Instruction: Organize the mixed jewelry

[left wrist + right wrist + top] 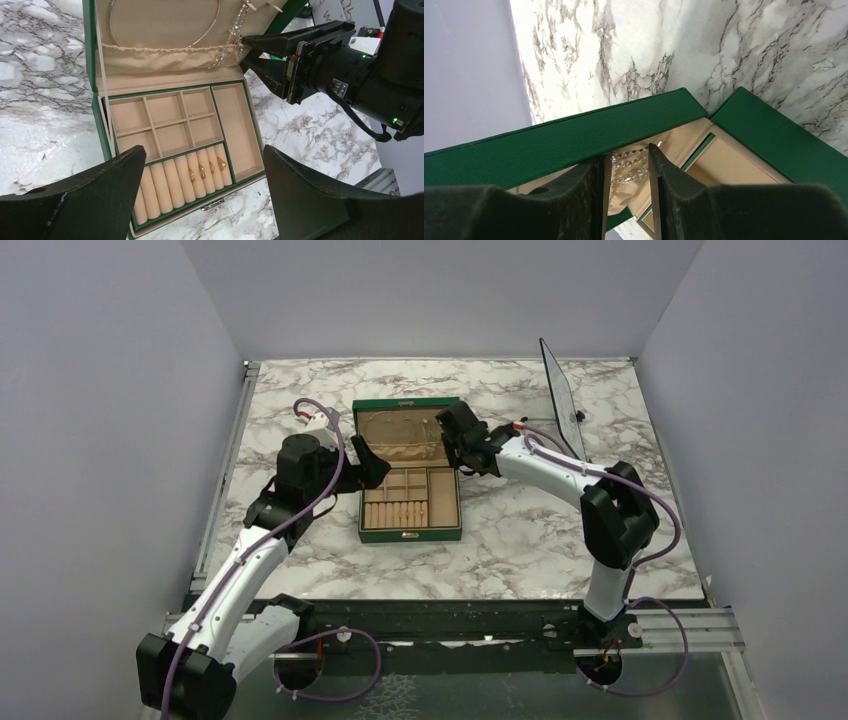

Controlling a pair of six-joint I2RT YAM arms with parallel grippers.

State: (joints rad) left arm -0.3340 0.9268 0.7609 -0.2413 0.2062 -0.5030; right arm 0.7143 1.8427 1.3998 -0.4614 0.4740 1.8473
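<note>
An open green box (410, 532) stands mid-table, its lid (400, 406) leaning back. Several gold rings (202, 171) sit in the beige roll slots at the box's front. A thin silvery hoop necklace (202, 36) lies inside the lid. A sparkling chain (231, 44) hangs over the lid's fabric pocket at its right edge. My right gripper (630, 153) is at that edge, its fingers a little apart with the chain (629, 169) showing in the gap, not pinched. My left gripper (205, 200) hovers wide open by the box's left side, holding nothing.
The square compartments (165, 122) and the long side tray (240, 130) of the box hold nothing. A dark flat panel (562, 392) stands tilted at the back right of the marble table (520, 540). Grey walls close in three sides.
</note>
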